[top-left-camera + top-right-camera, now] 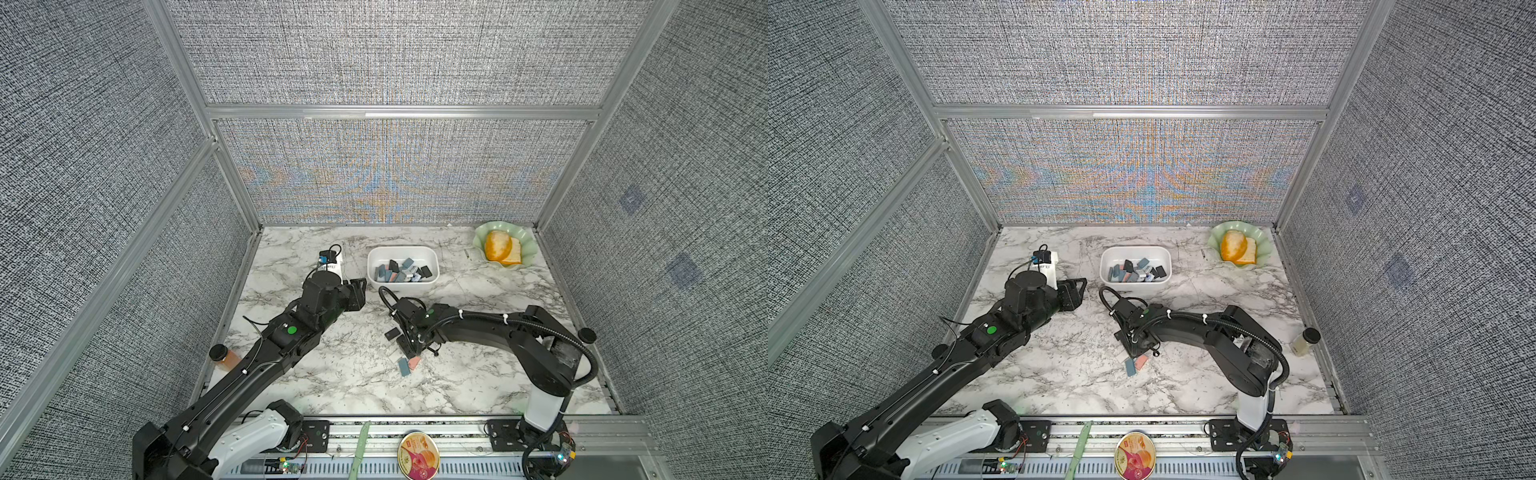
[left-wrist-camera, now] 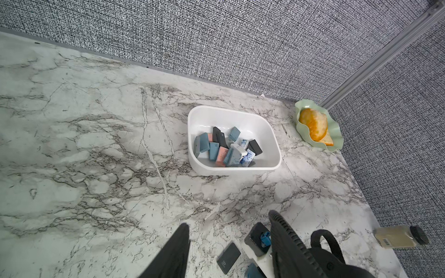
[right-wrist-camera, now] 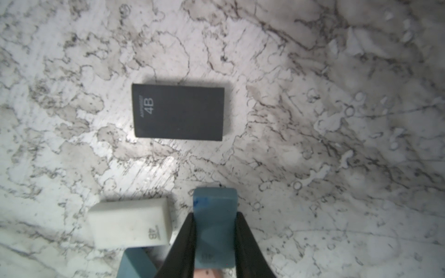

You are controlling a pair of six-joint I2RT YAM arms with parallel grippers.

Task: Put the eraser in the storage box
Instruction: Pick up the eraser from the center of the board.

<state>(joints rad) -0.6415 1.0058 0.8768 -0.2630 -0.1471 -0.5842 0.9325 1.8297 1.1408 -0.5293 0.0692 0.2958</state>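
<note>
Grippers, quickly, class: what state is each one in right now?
Left gripper: open, holding nothing.
Right gripper: closing on the blue eraser.

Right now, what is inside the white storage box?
The storage box holds a jumbled pile of erasers: blue, black, pink, white. They overlap, so any underneath are hidden.

The flat worktop (image 1: 332,386) is white marble-patterned with grey and black veins. The plain white rounded-rectangular plastic storage box (image 2: 231,171) holds small rectangular erasers (image 2: 204,144) in slate blue, black, salmon pink and white, some of the white ones splashed blue. A black flat eraser (image 3: 178,112) bears pale grey "4B" lettering, a white block eraser (image 3: 130,223) a grey "4B"; a slate-blue block eraser (image 3: 214,209) bears a faint "4B". The pale green scalloped dish (image 1: 481,237) holds orange-yellow food (image 1: 498,245). The fabric wall panels (image 1: 386,54) are speckled grey.
</note>
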